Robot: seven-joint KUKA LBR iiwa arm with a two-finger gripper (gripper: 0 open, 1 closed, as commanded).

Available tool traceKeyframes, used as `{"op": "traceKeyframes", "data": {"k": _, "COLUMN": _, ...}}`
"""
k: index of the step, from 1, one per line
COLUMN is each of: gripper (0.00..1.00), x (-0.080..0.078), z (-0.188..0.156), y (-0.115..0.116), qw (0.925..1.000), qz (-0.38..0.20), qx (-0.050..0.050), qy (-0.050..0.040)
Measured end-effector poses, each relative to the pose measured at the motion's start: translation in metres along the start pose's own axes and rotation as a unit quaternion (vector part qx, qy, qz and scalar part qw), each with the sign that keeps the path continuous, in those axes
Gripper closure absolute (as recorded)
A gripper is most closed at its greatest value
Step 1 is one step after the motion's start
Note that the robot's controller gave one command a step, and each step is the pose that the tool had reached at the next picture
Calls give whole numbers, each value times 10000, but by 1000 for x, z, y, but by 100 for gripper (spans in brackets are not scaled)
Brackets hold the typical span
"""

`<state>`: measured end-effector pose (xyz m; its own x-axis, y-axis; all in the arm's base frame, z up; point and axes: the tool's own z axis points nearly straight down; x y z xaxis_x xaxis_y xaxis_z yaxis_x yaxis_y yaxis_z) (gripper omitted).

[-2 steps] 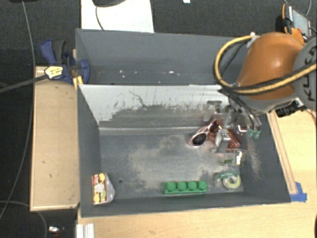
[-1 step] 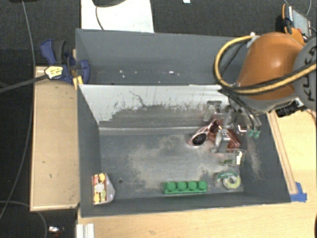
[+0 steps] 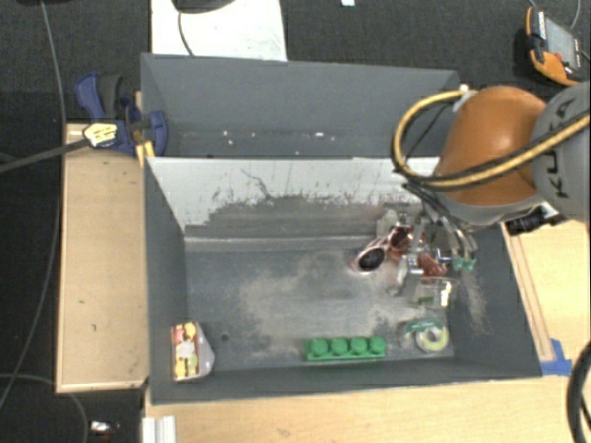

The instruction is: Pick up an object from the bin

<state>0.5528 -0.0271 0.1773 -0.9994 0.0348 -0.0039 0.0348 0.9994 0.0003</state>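
— What sits closest to the gripper?

— What looks like sunglasses (image 3: 370, 258): one dark oval lens in a reddish frame, on the right half of the bin (image 3: 277, 289) floor, about midway between the back and front walls. The frame runs right, up against the gripper (image 3: 423, 264).

— Does the gripper hold them?

— Cannot tell. The gripper is a tangle of metal parts low over the floor, and whether it is open or closed is not clear. It hangs below an orange cover (image 3: 489, 146) on the arm, which enters from the right.

— What else lies in the bin?

— Just in front of the gripper, a small green and pale ring (image 3: 429, 337). Left of that, along the front wall, a green bar (image 3: 346, 348) with four round studs. In the front left corner, well apart, a yellow and red packet (image 3: 187, 351).
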Motion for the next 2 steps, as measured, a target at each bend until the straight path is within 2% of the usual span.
{"op": "traceKeyframes", "data": {"k": 1, "gripper": 0, "x": 3, "z": -3, "y": 2, "qw": 10000, "qz": 87, "qx": -5, "qy": -29}}
{"op": "traceKeyframes", "data": {"k": 2, "gripper": 0, "x": 2, "z": 5, "y": -4, "qw": 10000, "qz": -8, "qx": 0, "qy": 0}}
